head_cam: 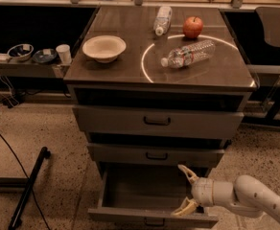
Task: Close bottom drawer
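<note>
Below desk (130, 73), holding hand (185, 190) open, jaws spread, still moving near pulled-out bottom drawer (130, 216) right front corner for pushing shut.

The gripper (186, 191) sits low in the camera view, right of centre, pointing toward the left. Its two yellowish fingers (188, 172) stand spread apart, one above the gap and one below it, with the tips angled slightly away from each other. Directly behind the gripper, to its right, is the pale cylindrical wrist (211, 193), lying roughly level. Farther right and a little lower than the gripper, the white arm (262, 204) slopes down and leaves the view at the bottom right corner.
</note>
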Controlling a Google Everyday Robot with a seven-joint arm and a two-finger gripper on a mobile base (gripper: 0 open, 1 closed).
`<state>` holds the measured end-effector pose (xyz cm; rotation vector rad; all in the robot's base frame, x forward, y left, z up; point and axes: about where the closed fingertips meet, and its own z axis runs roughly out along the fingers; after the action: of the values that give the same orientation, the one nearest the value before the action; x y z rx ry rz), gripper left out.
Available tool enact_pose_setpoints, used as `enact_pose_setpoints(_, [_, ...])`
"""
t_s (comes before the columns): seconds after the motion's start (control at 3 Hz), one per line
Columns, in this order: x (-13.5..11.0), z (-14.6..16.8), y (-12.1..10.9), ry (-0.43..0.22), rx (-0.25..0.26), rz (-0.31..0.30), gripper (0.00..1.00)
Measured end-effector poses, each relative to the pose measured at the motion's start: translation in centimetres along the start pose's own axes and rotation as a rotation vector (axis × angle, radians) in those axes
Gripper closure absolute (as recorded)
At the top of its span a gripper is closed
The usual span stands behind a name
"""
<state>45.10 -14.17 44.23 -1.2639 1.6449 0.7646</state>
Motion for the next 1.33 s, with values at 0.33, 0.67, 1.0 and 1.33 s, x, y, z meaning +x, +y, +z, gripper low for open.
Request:
enact_pose_setpoints(0.33, [4.8, 5.4, 0.1, -0.062, -0.022, -0.036, 0.0])
enact_pose_setpoints(0.67, [7.0, 7.6, 2.0, -0.095, -0.036, 0.019, 0.0])
enact_pose_setpoints(1.0, [7.1, 7.6, 2.0, -0.095, -0.036, 0.019, 0.0])
enact_pose_setpoints(1.33, [14.1, 6.7, 1.9, -0.065, 0.031, -0.037, 0.27])
